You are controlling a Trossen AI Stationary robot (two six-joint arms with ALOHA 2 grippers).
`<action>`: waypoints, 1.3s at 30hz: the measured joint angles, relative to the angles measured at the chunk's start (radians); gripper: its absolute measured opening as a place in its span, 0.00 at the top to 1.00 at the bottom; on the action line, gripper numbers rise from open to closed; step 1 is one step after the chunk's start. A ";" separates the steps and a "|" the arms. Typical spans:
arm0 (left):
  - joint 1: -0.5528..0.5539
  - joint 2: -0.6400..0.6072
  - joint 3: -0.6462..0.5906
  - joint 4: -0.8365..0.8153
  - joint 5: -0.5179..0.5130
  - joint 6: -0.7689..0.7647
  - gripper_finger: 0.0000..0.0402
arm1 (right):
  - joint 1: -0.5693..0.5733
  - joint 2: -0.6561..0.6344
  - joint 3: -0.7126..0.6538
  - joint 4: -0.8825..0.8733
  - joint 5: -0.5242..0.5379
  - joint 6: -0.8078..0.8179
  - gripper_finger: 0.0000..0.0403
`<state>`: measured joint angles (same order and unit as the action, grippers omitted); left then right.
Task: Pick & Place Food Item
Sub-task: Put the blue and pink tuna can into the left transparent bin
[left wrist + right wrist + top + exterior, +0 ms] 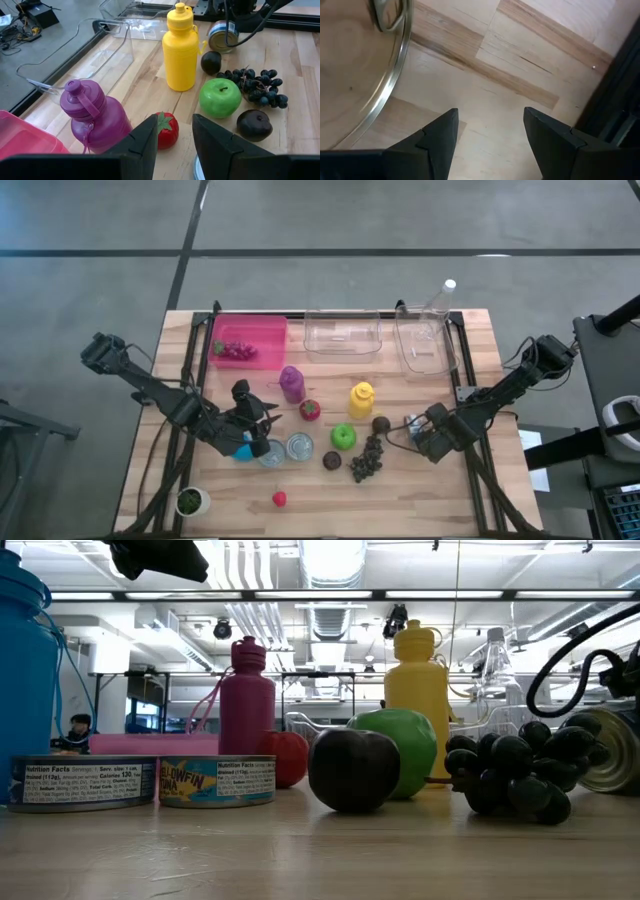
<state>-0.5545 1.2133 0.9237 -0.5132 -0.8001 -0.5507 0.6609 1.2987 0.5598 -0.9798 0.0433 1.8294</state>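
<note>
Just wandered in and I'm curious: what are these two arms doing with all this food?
Nothing is held yet. The left gripper hovers with fingers open near the purple bottle and the red tomato. The right gripper sits low by a tin can, also open. Grapes lie in the pink bin.

Wooden table (470, 480) (slatted) holds bottles, cans, fruit, bins.

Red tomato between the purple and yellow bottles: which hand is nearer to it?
Left. The left hand sits open just beside the tomato, pointing at it; the right hand is open beyond the green apple.
</note>
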 joint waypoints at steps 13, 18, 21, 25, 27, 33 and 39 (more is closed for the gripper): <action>0.000 0.000 0.000 0.000 0.000 0.000 0.69 | 0.000 -0.003 0.017 -0.010 0.003 -0.012 0.44; 0.000 0.000 0.000 0.000 0.000 0.000 0.69 | 0.000 -0.005 0.031 -0.011 0.006 -0.026 0.44; 0.000 0.000 0.000 0.000 0.000 0.000 0.69 | 0.000 -0.009 0.040 -0.014 0.008 -0.031 0.44; 0.000 0.000 0.000 0.000 0.000 0.000 0.69 | 0.000 -0.024 0.042 -0.016 0.008 -0.034 0.44; 0.000 0.000 0.000 0.000 0.000 0.000 0.69 | 0.000 -0.035 0.042 -0.019 0.008 -0.034 0.44; 0.000 0.000 0.000 0.000 0.000 0.000 0.69 | 0.000 -0.084 0.042 -0.038 0.008 -0.034 0.44; 0.000 0.000 0.000 0.000 0.000 0.000 0.69 | 0.000 -0.156 0.042 -0.038 0.028 -0.034 0.44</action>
<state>-0.5545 1.2133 0.9237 -0.5133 -0.8001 -0.5503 0.6610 1.1430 0.6018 -1.0182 0.0713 1.7954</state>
